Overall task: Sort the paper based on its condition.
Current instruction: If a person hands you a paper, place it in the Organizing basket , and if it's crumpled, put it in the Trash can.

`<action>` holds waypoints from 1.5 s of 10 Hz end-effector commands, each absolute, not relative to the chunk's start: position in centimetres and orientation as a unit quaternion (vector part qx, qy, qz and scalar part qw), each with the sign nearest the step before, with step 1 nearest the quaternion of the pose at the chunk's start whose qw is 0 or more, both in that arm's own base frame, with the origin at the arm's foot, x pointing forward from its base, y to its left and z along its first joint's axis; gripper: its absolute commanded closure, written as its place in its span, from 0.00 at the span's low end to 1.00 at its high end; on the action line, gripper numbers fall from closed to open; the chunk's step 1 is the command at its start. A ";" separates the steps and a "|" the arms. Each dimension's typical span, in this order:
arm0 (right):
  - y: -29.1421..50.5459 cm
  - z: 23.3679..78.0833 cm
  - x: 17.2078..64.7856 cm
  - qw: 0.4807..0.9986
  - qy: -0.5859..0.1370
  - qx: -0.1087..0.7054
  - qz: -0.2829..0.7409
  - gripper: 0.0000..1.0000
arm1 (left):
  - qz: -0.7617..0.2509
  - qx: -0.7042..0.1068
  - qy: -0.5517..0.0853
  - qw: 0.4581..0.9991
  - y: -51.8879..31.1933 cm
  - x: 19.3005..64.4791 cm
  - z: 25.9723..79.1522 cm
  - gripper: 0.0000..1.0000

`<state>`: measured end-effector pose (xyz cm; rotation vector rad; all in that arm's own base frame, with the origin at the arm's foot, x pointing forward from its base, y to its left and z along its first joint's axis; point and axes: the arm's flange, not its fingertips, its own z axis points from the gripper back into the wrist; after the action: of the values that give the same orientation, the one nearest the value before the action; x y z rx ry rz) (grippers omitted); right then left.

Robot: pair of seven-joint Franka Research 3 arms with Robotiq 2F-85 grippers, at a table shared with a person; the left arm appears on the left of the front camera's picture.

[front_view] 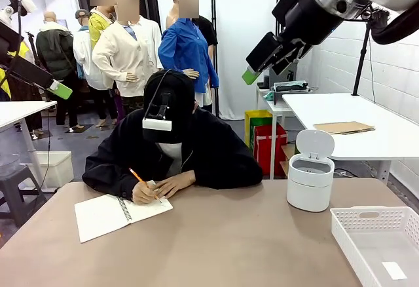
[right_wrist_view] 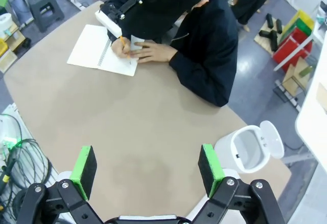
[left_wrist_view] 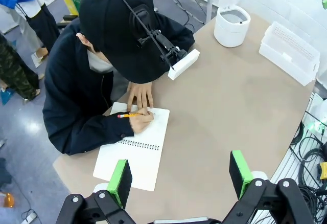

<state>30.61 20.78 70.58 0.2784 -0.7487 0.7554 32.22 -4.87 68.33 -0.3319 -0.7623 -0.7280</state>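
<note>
Loose paper is in the white basket. At the far side of the tan table (front_view: pixel 229 248) a person in black leans over a white spiral notebook (front_view: pixel 111 215) and writes in it with an orange pencil (front_view: pixel 136 175). The notebook (left_wrist_view: pixel 138 157) lies below my left gripper (left_wrist_view: pixel 180 178), which hangs high above the table, open, with nothing between its green pads. My right gripper (right_wrist_view: pixel 147 169) is also open and empty, high over the table's near right part, far from the notebook (right_wrist_view: pixel 94 50). In the front view the left gripper (front_view: pixel 60 90) is raised at upper left and the right gripper (front_view: pixel 251 75) at upper right.
A white round bin (front_view: pixel 309 182) with its lid up stands on the table's right side. A white plastic basket (front_view: pixel 366 218) sits at the near right corner with a small white slip (front_view: pixel 394 270) in it. Brown cardboard (front_view: pixel 344 128) lies on another table behind.
</note>
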 end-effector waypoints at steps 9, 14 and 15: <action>20.2 70.2 31.7 0.859 -0.358 0.125 0.343 0.00 | -0.351 -0.159 -0.346 0.855 -5.3 32.6 67.6 0.00; 20.2 70.2 31.7 0.859 -0.358 0.125 0.343 0.00 | -0.353 -0.158 -0.344 0.856 -5.4 32.6 67.5 0.00; 20.2 70.3 31.7 0.859 -0.359 0.123 0.344 0.00 | -0.345 -0.161 -0.319 0.868 -5.2 32.0 68.0 0.00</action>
<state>31.69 20.22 70.27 0.2592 -0.7547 0.7215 32.52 -5.38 67.46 -0.3330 -0.7090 -0.7400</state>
